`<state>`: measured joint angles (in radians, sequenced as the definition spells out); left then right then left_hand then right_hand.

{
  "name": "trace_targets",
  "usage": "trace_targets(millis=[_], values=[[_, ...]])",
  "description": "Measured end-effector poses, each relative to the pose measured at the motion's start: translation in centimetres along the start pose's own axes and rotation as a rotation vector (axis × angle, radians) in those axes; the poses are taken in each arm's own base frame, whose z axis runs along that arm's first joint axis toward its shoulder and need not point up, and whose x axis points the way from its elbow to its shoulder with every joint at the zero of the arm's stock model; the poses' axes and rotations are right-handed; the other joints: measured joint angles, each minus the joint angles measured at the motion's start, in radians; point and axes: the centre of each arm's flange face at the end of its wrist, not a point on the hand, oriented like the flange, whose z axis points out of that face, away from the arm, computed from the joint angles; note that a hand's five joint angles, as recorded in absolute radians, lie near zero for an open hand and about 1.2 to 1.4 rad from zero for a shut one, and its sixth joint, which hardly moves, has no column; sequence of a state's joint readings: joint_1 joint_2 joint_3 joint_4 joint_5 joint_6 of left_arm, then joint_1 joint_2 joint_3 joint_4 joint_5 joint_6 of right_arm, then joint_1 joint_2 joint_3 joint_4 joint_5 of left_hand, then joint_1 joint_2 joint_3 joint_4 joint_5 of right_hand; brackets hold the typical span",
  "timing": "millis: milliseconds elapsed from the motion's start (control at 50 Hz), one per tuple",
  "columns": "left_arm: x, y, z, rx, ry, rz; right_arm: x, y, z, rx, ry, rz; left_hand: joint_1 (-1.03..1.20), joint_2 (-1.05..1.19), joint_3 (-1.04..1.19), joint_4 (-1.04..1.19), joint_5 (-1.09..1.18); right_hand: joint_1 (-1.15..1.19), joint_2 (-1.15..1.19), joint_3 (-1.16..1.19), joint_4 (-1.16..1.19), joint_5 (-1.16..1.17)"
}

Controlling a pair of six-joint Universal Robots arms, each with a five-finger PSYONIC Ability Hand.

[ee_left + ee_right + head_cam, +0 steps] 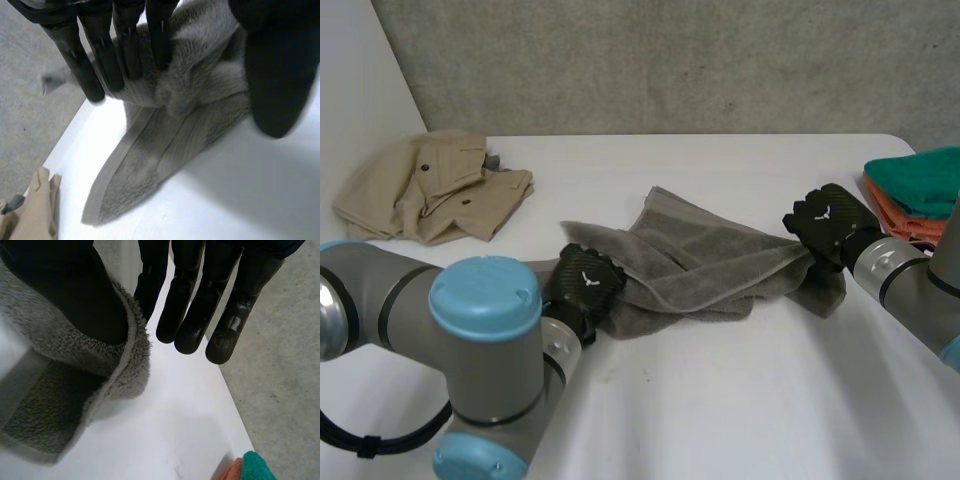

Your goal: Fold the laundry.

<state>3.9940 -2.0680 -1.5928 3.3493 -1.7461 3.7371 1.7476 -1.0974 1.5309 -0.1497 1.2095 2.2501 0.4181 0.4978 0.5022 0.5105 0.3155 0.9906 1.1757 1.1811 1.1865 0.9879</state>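
Towel (pixel 705 265) pinched in left fingers (pixel 127 50), hanging beside straight right fingers (pixel 186 295)

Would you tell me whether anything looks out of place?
The grey towel lies bunched and creased between the left hand and right hand, not flat; the beige garment sits crumpled far left on the table.

White table (pixel 720 400), grey concrete wall (pixel 670 60) behind it, grey floor (pixel 280 390) past its edge
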Motion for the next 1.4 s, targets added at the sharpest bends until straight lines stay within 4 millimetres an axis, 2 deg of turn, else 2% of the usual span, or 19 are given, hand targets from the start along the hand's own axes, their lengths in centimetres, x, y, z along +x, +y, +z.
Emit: trace_targets(millis=[20, 100, 180, 320, 420, 580, 660, 800, 940, 1040, 1080, 1160, 1180, 1220, 1240, 1400], values=[[0.1, -0.5, -0.4, 0.013, 0.003, -0.011, -0.1, 0.0, -0.1, -0.002, -0.004, 0.001, -0.043, -0.094, -0.092, -0.112, -0.1, 0.0, 0.0, 0.0, 0.0, 0.002], [-0.3, -2.0, -0.9, 0.06, -0.007, -0.034, -0.4, 0.1, -0.2, -0.007, -0.011, 0.005, -0.043, -0.13, -0.131, -0.148, -0.137, 0.0, 0.0, 0.0, 0.0, 0.003], [-1.7, -3.7, -0.7, 0.116, -0.043, -0.052, -0.8, 0.5, -0.4, -0.017, -0.021, 0.013, -0.043, -0.135, -0.133, -0.154, -0.141, 0.0, 0.0, 0.0, 0.0, 0.003], [-3.4, -3.0, 0.4, 0.111, -0.065, -0.063, -1.1, 1.0, -0.6, -0.03, -0.035, 0.027, -0.043, -0.138, -0.133, -0.156, -0.141, 0.0, 0.0, 0.0, 0.0, 0.003], [-3.6, -2.8, 0.9, 0.142, -0.021, -0.062, -1.3, 1.1, -0.7, -0.032, -0.041, 0.027, -0.078, -0.175, -0.176, -0.193, -0.182, 0.0, 0.0, 0.0, 0.0, 0.003], [-3.8, -5.0, 1.9, 0.324, 0.081, -0.035, -1.7, 1.2, -0.9, -0.038, -0.053, 0.029, -0.112, -0.207, -0.207, -0.22, -0.212, 0.0, 0.0, 0.0, 0.0, 0.003], [-4.3, -5.4, 2.9, 0.383, 0.11, -0.003, -1.9, 1.3, -1.0, -0.041, -0.061, 0.036, -0.112, -0.207, -0.207, -0.22, -0.212, 0.0, 0.0, 0.0, 0.0, 0.003], [-4.7, -3.8, 5.1, 0.391, 0.138, 0.124, -2.0, 1.4, -1.0, -0.043, -0.065, 0.04, -0.112, -0.211, -0.207, -0.225, -0.218, 0.0, 0.0, 0.0, 0.0, 0.003], [-3.4, -1.7, 6.7, 0.363, 0.17, 0.263, -2.0, 1.4, -1.0, -0.044, -0.064, 0.035, -0.112, -0.211, -0.207, -0.225, -0.217, 0.0, 0.0, 0.0, 0.0, 0.003], [-2.9, -0.9, 7.2, 0.342, 0.183, 0.294, -2.0, 1.4, -1.0, -0.045, -0.062, 0.033, -0.095, -0.186, -0.189, -0.202, -0.181, 0.0, 0.0, 0.0, 0.0, 0.003], [-2.8, -0.7, 7.3, 0.336, 0.183, 0.297, -1.9, 1.4, -1.0, -0.045, -0.06, 0.032, 0.121, 0.013, 0.008, 0.001, 0.024, 0.0, 0.0, 0.0, 0.0, 0.003], [-2.7, -0.3, 7.6, 0.326, 0.184, 0.294, -2.0, 1.4, -0.9, -0.047, -0.06, 0.029, 0.121, 0.013, 0.008, 0.001, 0.024, -0.001, 0.0, 0.0, 0.0, 0.003], [-2.7, -0.2, 7.7, 0.323, 0.183, 0.293, -2.0, 1.4, -0.8, -0.047, -0.06, 0.028, 0.52, 0.41, 0.399, 0.393, 0.408, -0.001, 0.0, 0.0, 0.0, 0.003], [-2.7, 0.0, 7.8, 0.32, 0.176, 0.292, -2.0, 1.3, -0.7, -0.046, -0.059, 0.026, 0.581, 0.494, 0.486, 0.47, 0.483, 0.0, 0.0, 0.0, 0.0, 0.003], [-2.7, 0.0, 8.0, 0.318, 0.17, 0.291, -2.0, 1.3, -0.6, -0.044, -0.058, 0.025, 0.728, 0.66, 0.645, 0.644, 0.651, 0.0, 0.0, 0.0, 0.001, 0.003], [-4.6, -0.4, 10.0, 0.319, 0.036, 0.293, -0.3, 0.6, 1.0, -0.009, -0.011, -0.005, 0.728, 0.696, 0.685, 0.686, 0.666, -0.001, 0.0, 0.0, 0.001, 0.003]])
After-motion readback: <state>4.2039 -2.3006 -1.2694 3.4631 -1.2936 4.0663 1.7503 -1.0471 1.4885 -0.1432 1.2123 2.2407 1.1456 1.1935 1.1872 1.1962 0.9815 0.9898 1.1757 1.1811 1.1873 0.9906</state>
